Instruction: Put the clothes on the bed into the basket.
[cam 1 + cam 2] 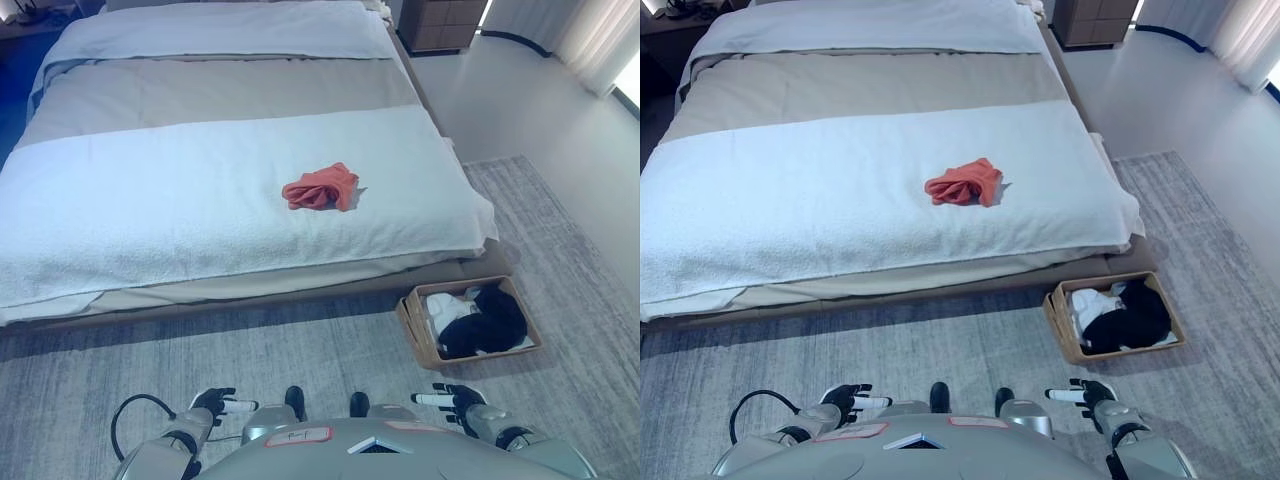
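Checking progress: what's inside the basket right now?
The basket holds a black garment lying over white clothing. Anything beneath them is covered. An orange garment remains on the bed.

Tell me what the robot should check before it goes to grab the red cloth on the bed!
1. Red cloth in sight on the bed: ok, it lies bunched on the white blanket, nothing on top of it.
2. Left robot hand free: ok, it is low by the body and holds nothing.
3. Right robot hand free: ok, also low and holds nothing.
4. Cloth within reach: not ok, both hands are well short of the bed; the robot probably has to step closer.
5. Basket ready: ok, it stands on the rug by the bed's corner, with black and white clothes inside.
6. Room left in basket: cannot tell.
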Motion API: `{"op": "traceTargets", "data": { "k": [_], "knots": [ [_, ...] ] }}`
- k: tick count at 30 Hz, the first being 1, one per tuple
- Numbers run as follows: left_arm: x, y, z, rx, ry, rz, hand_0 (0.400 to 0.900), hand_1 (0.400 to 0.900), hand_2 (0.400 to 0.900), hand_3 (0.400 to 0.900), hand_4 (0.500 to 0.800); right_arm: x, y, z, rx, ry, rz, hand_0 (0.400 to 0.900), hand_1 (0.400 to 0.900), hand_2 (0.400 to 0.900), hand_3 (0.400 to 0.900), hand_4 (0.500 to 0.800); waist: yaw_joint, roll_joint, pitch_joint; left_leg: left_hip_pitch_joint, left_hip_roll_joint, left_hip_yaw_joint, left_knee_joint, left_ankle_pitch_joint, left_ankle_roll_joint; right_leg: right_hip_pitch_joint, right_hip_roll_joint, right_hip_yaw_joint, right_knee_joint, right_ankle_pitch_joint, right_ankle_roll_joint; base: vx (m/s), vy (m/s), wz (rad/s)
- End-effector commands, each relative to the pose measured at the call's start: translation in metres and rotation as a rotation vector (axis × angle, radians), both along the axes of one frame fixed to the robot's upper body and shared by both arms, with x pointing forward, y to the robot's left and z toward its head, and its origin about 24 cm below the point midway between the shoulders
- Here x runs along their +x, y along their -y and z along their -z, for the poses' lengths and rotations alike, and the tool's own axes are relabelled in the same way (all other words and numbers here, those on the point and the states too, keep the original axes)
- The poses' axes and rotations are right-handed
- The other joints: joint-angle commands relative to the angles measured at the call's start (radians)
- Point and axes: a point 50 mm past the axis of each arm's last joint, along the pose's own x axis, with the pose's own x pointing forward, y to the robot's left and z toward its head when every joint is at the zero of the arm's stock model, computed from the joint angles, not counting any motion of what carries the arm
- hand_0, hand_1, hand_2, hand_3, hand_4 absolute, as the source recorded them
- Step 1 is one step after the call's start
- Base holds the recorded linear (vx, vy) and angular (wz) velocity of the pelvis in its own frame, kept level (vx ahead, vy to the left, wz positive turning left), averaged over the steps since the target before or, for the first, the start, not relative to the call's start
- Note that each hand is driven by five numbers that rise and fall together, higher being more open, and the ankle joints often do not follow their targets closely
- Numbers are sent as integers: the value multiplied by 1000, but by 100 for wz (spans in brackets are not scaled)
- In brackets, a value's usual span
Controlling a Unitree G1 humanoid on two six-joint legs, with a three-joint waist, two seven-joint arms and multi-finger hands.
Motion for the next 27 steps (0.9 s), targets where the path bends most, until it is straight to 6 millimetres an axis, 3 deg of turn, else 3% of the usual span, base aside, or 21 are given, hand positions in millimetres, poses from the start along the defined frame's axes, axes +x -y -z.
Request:
{"op": "traceTargets", "data": {
  "k": [1, 27],
  "knots": [
    [18, -5, -4, 20, 31, 9, 900, 900, 900, 900, 800, 12, 2, -3, -20, 25, -61, 900, 900, 900, 900, 800, 8, -7, 22, 51, 7, 24, 6, -115, -24, -3, -22, 0, 3, -32, 50, 0, 0, 0],
    [14, -7, -4, 24, 14, 9, 900, 900, 900, 900, 800, 10, 3, -3, -15, 11, -72, 900, 900, 900, 900, 800, 10, -7, 22, 56, 5, 21, 6, -120, -22, 2, -21, 0, 3, -36, 50, 0, 0, 0]
  ]
}}
